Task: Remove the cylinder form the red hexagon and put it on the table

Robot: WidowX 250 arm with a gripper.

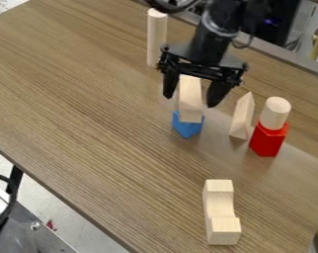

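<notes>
Claw: open, nothing gripped, upper ctr of frame.
Cylinder: right side of frame, long axis near upright, atop red hexagon.
Claw-to-cyl. path: you'd go right + slightly down in frame, past wedge, approx.

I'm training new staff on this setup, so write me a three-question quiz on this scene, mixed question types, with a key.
1. Multiple choice: what stands on the red hexagon?
A) a triangular wooden block
B) a short wooden cylinder
C) a notched wooden block

2. True or false: the tool is clamped on the short wooden cylinder.

3. Fill in the colour: the rectangular wooden block near the tool rests on a ____ block.

Key: 1. B; 2. false; 3. blue
</notes>
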